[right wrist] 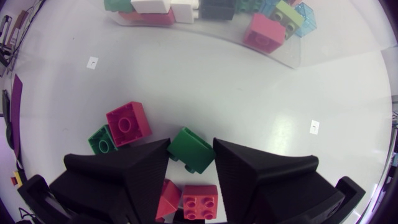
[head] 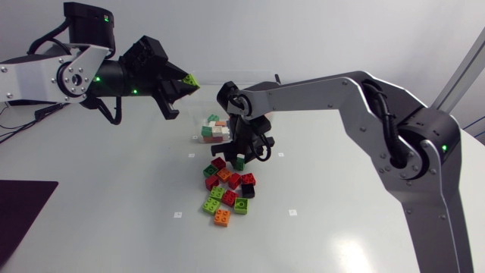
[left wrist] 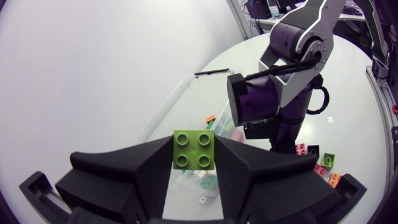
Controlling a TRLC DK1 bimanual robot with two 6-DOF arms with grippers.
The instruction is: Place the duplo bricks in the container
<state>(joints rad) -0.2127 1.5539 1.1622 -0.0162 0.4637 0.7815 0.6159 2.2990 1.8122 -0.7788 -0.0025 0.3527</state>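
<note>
right arm (head: 318, 91) crowding container (left wrist: 186, 109), bricks (head: 227, 189) heaped nearby

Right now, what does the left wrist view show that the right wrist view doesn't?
Only the left wrist view: a lime brick held between the left fingers, and the right arm seen from outside. Only the right wrist view: a dark green brick pinched between the right fingers. Both: the clear container with bricks inside, and loose bricks outside it.

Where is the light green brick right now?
In the head view the light green brick is up at the left, pinched between the left gripper's fingertips above the table, with the clear container ahead of and below it.
</note>
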